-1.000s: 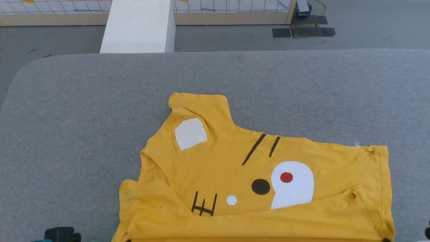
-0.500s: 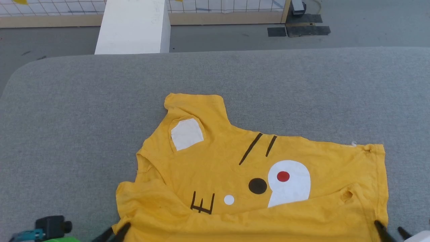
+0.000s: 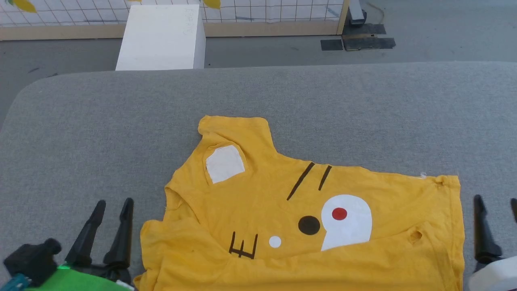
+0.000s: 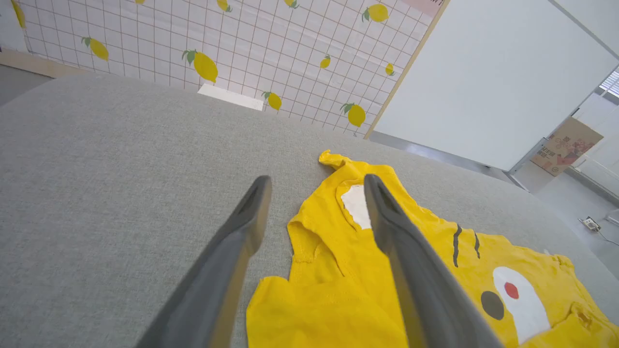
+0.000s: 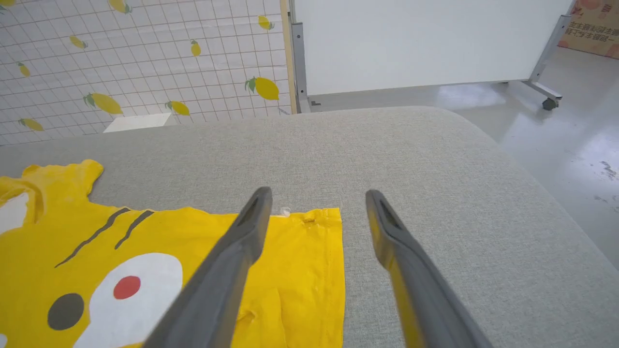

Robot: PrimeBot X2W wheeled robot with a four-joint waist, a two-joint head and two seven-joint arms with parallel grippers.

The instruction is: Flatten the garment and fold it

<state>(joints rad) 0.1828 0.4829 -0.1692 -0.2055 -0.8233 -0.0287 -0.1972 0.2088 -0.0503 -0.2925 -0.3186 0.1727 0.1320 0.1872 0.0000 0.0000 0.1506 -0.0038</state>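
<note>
Garment, a bright yellow soft T-shirt, is laid sideways between spread, empty grippers: left gripper beside neckline, right gripper beside hem.
</note>
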